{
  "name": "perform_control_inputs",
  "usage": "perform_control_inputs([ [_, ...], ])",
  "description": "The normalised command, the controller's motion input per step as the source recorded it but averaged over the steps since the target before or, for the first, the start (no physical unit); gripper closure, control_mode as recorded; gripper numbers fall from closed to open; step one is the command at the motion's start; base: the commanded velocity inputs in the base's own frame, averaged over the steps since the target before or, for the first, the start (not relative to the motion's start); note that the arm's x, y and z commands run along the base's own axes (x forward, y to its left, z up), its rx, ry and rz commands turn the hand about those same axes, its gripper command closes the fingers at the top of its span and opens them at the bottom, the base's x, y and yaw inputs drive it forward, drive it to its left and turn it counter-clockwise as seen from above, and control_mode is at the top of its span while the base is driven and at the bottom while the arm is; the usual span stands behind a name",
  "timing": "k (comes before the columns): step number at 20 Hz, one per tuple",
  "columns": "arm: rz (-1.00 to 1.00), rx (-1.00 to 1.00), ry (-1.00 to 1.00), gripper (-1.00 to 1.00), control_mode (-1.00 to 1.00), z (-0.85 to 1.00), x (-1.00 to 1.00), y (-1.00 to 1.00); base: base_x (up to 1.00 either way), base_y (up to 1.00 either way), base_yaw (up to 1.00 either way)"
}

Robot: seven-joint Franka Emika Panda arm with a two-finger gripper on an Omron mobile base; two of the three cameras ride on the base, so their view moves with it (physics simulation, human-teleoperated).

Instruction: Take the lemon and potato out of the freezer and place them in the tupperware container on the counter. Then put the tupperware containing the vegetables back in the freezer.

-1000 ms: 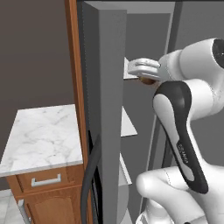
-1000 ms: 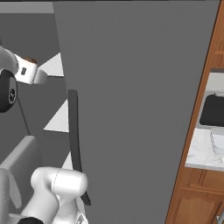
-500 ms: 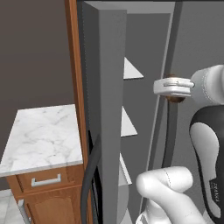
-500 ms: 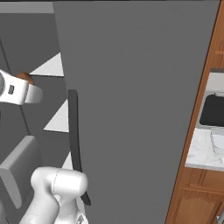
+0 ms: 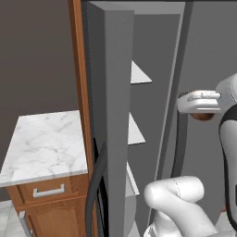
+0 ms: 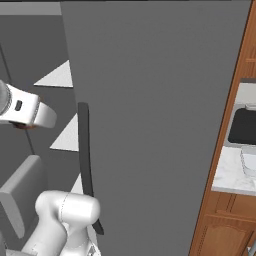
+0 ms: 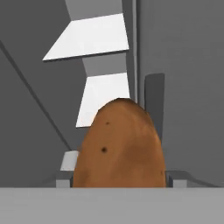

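The brown potato (image 7: 120,144) sits between the two fingertips of my gripper (image 7: 121,178), which is shut on it. From the base, the white hand (image 5: 200,102) hovers in front of the open freezer (image 5: 152,115), with a sliver of potato (image 5: 202,116) under it. The same hand (image 6: 26,111) and potato (image 6: 22,126) hang left of the door's dark handle (image 6: 85,155). White freezer shelves (image 7: 94,37) lie beyond the potato. A pale tupperware container (image 6: 249,160) sits on the marble counter (image 6: 227,175), cut off by the right edge. The lemon is out of view.
The wide grey fridge door (image 6: 160,115) stands closed between the hand and the right counter. A second marble counter (image 5: 46,143) over wooden cabinets lies left of the fridge, beyond a wooden side panel (image 5: 78,83). A pale microwave with a dark window (image 6: 243,125) stands behind the container.
The hand has drawn back from the shelves, out of the freezer and slightly lower, carrying the potato. The jaws have kept the same width.
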Motion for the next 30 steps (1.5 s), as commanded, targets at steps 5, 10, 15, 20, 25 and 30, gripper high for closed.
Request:
perform_control_inputs([
  [5, 0.00, -0.03, 0.17, 1.00, -1.00, -0.36, -0.02, -0.06, 0.00, 0.00, 0.00],
  [10, 0.00, 0.00, 0.00, 1.00, 1.00, 0.00, 0.00, 0.00, -0.81, -0.28, -0.03],
  [15, 0.00, 0.00, 0.00, 1.00, 1.00, 0.00, 0.00, 0.00, -0.74, -0.94, -0.12],
  [20, 0.00, 0.00, 0.00, 1.00, 1.00, 0.00, 0.00, 0.00, -0.07, -1.00, -0.11],
  [25, 0.00, 0.00, 0.00, 1.00, 1.00, 0.00, 0.00, 0.00, 0.12, -1.00, -0.05],
  [30, 0.00, 0.00, 0.00, 1.00, 1.00, 0.00, 0.00, 0.00, 0.46, -1.00, 0.00],
])
